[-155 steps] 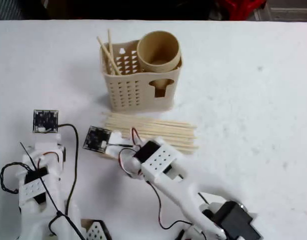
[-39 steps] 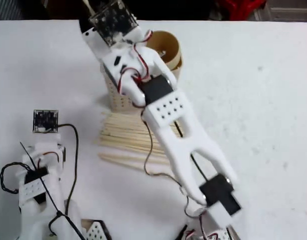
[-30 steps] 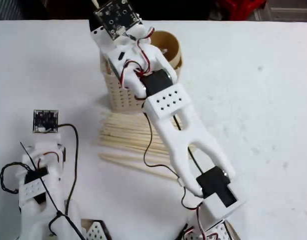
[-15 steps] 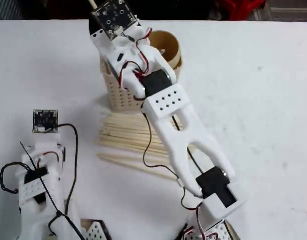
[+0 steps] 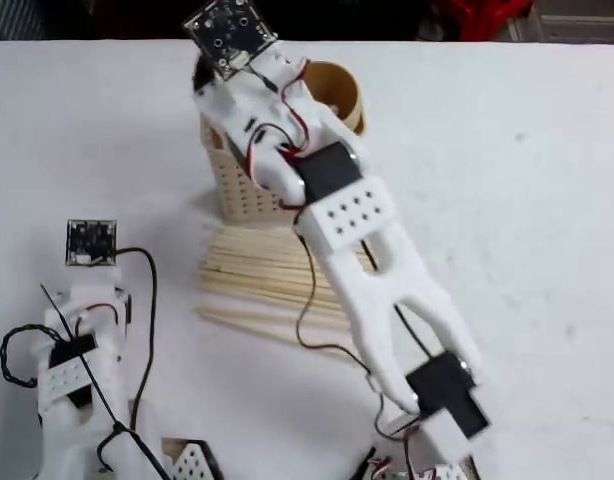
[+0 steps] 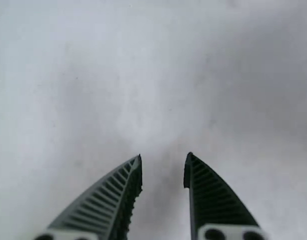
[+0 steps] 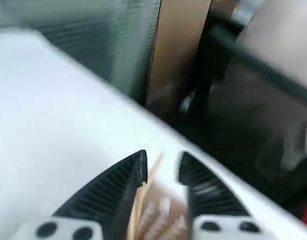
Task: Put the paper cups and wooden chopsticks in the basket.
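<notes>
A cream perforated basket (image 5: 242,190) stands at the back of the table with a brown paper cup (image 5: 349,92) in it. My right arm (image 5: 337,200) stretches over the basket, its wrist above the far left corner. In the right wrist view my right gripper (image 7: 162,165) is open, and thin wooden chopstick tips (image 7: 154,169) rise between its jaws from the basket (image 7: 161,220) below. A pile of several wooden chopsticks (image 5: 252,275) lies on the table in front of the basket. My left gripper (image 6: 163,162) is open over bare white table, holding nothing.
My left arm (image 5: 72,365) sits folded at the front left, clear of the pile. The white table (image 5: 507,200) has free room to the right. Dark furniture (image 7: 253,100) stands beyond the far edge.
My right arm went from the chopstick pile up to the basket. Over the last second its wrist shifted slightly, and the chopstick end seen above it is gone. The left arm stayed still.
</notes>
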`<act>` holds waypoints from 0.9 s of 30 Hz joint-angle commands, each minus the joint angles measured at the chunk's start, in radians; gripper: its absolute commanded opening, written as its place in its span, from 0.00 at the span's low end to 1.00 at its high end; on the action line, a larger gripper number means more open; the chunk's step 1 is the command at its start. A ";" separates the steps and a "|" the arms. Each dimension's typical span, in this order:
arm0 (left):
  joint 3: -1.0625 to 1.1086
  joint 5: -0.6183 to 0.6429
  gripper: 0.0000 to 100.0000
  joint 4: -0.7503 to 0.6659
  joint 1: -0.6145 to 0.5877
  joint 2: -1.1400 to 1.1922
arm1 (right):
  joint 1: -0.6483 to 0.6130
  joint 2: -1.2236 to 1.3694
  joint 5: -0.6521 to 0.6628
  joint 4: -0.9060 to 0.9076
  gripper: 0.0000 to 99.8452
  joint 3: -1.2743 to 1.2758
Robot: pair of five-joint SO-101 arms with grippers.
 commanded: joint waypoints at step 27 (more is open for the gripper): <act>-0.006 -0.006 0.15 -0.011 -0.002 -0.024 | -0.203 -0.231 0.328 0.154 0.14 0.996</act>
